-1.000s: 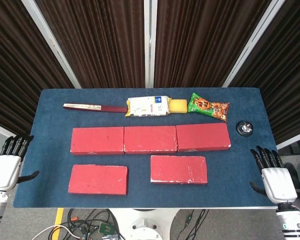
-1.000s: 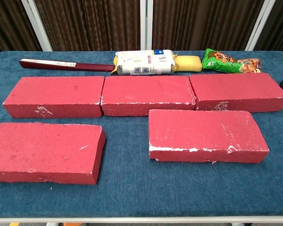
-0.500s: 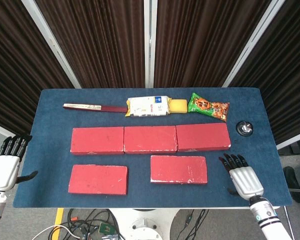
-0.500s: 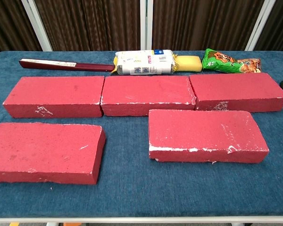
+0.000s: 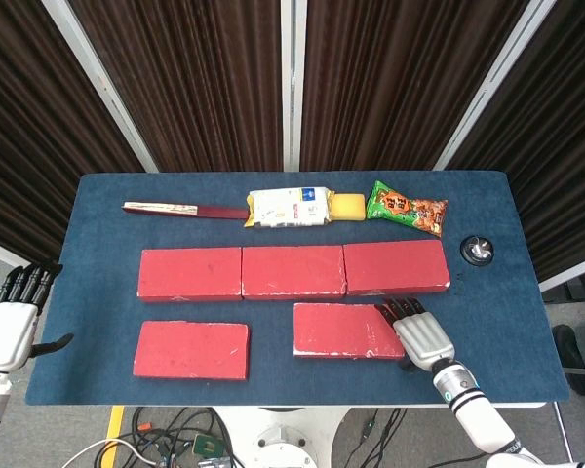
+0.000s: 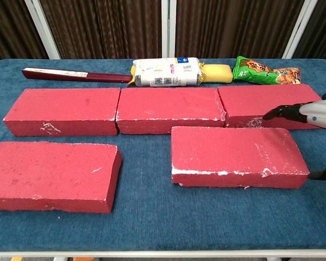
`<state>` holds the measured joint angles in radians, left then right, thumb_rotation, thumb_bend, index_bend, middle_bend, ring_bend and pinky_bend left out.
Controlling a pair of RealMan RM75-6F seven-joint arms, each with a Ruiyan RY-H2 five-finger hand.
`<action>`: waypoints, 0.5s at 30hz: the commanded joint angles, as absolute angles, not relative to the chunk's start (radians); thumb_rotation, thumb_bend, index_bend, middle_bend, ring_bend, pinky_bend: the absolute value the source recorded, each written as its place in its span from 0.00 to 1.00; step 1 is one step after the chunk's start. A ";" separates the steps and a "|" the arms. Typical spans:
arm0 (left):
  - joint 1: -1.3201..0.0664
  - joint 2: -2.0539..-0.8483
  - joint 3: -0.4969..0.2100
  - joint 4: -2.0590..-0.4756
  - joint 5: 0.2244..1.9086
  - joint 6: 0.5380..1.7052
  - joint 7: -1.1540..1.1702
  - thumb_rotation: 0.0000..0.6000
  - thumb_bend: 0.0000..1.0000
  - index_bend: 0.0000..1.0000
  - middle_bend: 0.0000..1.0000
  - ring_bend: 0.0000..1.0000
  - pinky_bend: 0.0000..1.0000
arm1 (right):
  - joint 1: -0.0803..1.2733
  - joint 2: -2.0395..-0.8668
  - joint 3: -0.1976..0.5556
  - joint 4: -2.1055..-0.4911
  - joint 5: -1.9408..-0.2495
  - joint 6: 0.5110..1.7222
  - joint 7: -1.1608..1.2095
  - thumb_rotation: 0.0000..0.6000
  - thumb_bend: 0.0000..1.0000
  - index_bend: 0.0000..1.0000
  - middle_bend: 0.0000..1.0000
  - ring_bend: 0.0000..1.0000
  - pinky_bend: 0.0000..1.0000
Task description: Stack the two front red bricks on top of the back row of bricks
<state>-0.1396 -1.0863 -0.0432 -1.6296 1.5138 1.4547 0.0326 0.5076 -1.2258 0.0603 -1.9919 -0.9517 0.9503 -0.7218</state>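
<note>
Three red bricks form the back row (image 5: 292, 272) (image 6: 170, 110), laid end to end. In front lie the front left brick (image 5: 191, 349) (image 6: 51, 175) and the front right brick (image 5: 343, 331) (image 6: 236, 156), both flat on the blue table (image 5: 97, 224). My right hand (image 5: 419, 332) (image 6: 309, 113) hovers over the right end of the front right brick, fingers stretched out and apart, holding nothing. Its thumb hangs beside the brick's right end. My left hand (image 5: 10, 327) is off the table's left edge, fingers spread and empty.
Along the back edge lie a dark red flat stick (image 5: 185, 210), a white snack pack (image 5: 291, 208), a yellow block (image 5: 348, 206) and a green snack bag (image 5: 407, 209). A small black round object (image 5: 480, 250) sits at the right. Dark curtains hang behind.
My right hand has moved left from the table's right edge to above the right end of the front right brick. The left hand and the bricks have stayed put.
</note>
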 commanded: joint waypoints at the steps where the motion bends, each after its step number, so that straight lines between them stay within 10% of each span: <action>1: -0.140 -1.084 -0.042 -1.630 1.516 1.454 0.031 1.00 0.00 0.00 0.00 0.00 0.02 | 0.544 -1.246 0.065 -1.999 -0.905 0.938 -0.729 1.00 0.08 0.00 0.00 0.00 0.00; 15: -0.140 -1.074 -0.037 -1.620 1.514 1.444 0.007 1.00 0.00 0.00 0.00 0.00 0.02 | 0.659 -1.338 0.068 -1.938 -0.767 0.941 -0.714 1.00 0.06 0.00 0.00 0.00 0.00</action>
